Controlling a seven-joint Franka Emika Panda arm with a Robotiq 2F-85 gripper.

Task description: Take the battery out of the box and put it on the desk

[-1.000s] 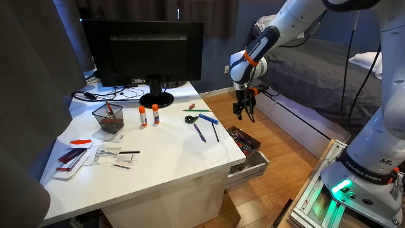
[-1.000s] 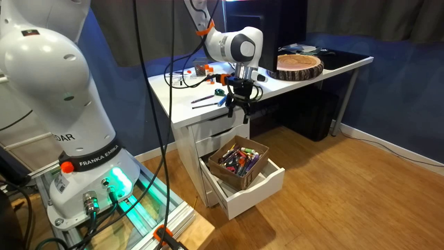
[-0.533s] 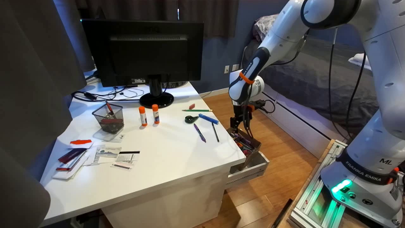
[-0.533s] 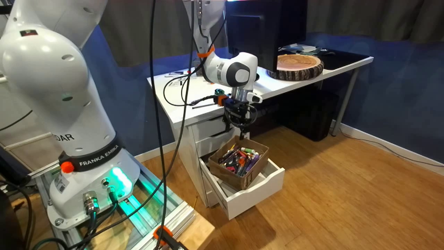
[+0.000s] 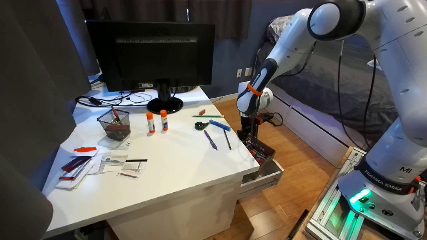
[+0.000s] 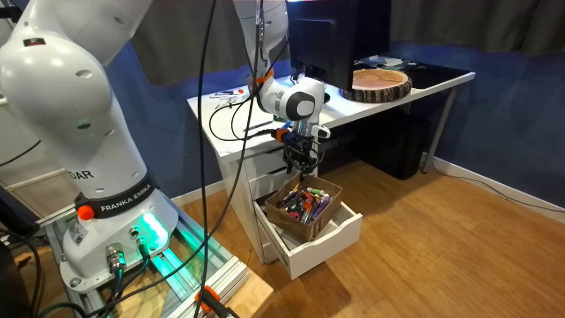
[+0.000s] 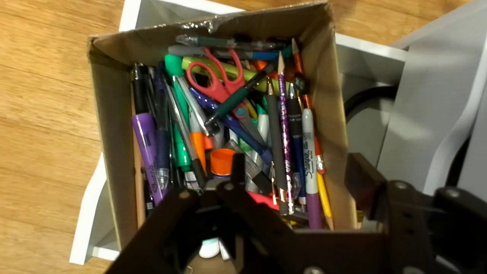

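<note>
Gripper (image 7: 298, 169) — lower now, nearer the box (image 6: 287, 223).

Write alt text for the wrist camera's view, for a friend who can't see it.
Seen from above, a cardboard box crammed with pens, markers, pencils and scissors sits in a white drawer. The robot's gripper, dark and open, fills much of the lower edge.

We note open air over the near part of the cardboard box (image 6: 289, 224); pens (image 7: 163, 148) and scissors (image 7: 215, 89) crowd its interior. Its upright walls bar sideways passage. Spare room lies between box and drawer (image 6: 326, 250) front. The desk (image 5: 180, 153) edge juts near the gripper (image 6: 295, 173).
</note>
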